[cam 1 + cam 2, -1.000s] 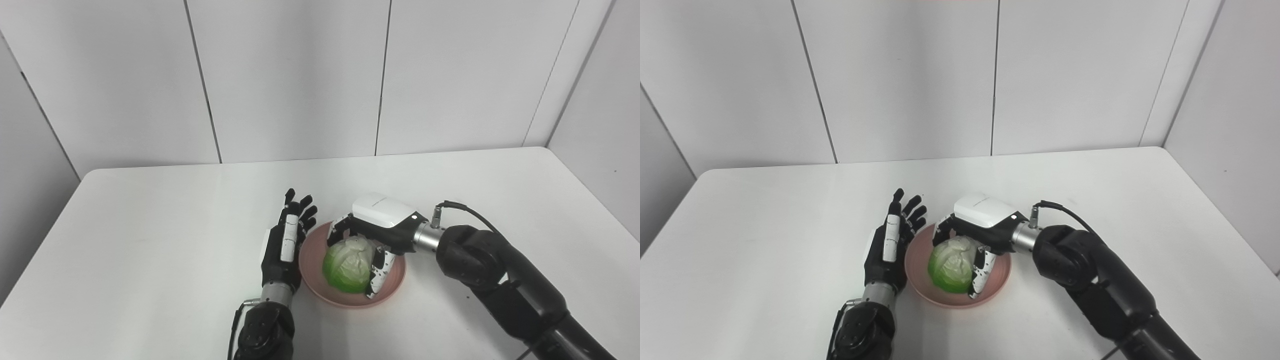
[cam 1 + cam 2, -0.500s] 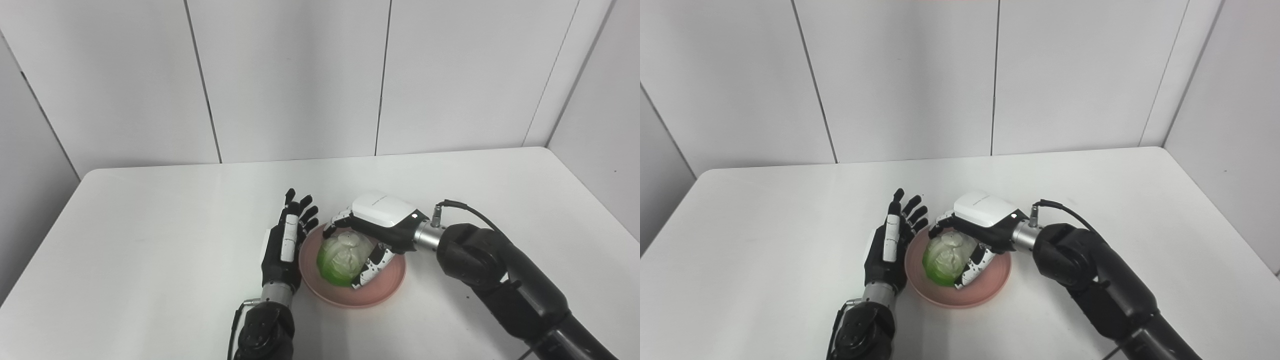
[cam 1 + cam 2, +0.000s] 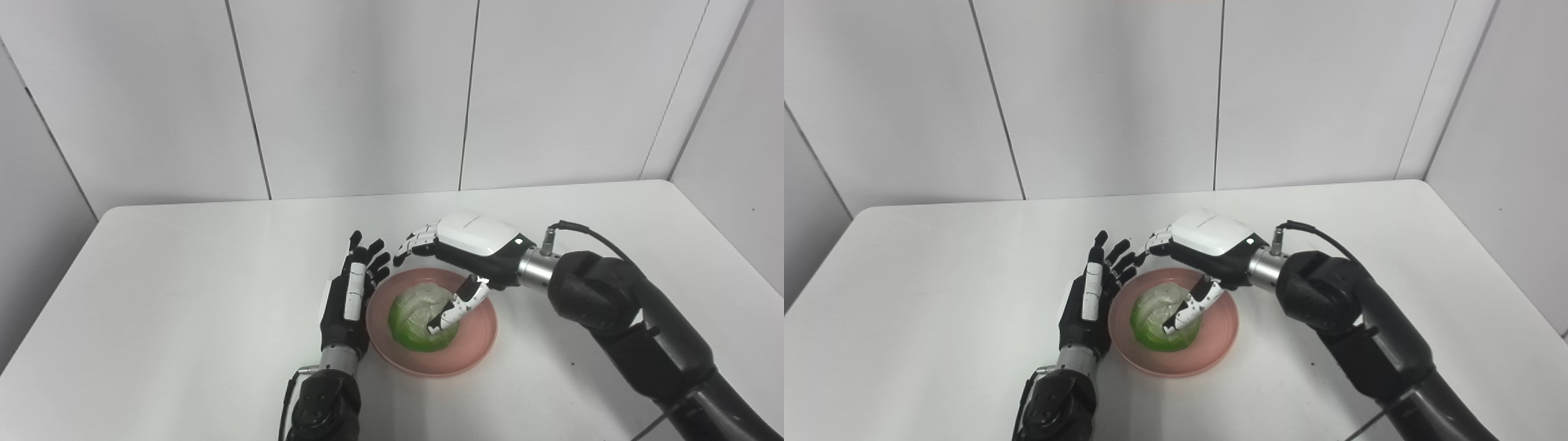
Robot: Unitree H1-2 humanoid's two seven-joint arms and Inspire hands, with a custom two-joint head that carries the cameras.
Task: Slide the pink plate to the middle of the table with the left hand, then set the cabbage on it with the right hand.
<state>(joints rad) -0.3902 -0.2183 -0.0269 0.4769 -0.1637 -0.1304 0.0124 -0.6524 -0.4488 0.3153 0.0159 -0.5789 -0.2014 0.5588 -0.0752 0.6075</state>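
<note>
Two hands frame the pink plate (image 3: 478,343), which sits on the white table (image 3: 184,294) near its middle, a little toward the near edge. The cabbage (image 3: 415,315) lies in the plate, pale at the top and bright green along its lower side, resting left of the plate's centre.

The right hand (image 3: 474,248) hovers over the far rim of the plate, released and holding nothing. Its fingers (image 3: 416,237) spread out to the left above the table beyond the plate, while the thumb (image 3: 456,304) reaches down and forward across the cabbage; whether the thumb tip touches the leaves or only passes in front of them is hard to make out from these views. A cable loops from the wrist of the right arm.

The left hand (image 3: 350,300) stands on edge just beside the plate's left rim, palm turned toward the plate, fingers extended and slightly apart, gripping nothing. It appears to be close against the rim.

Behind the table rise plain white wall panels (image 3: 361,92).
</note>
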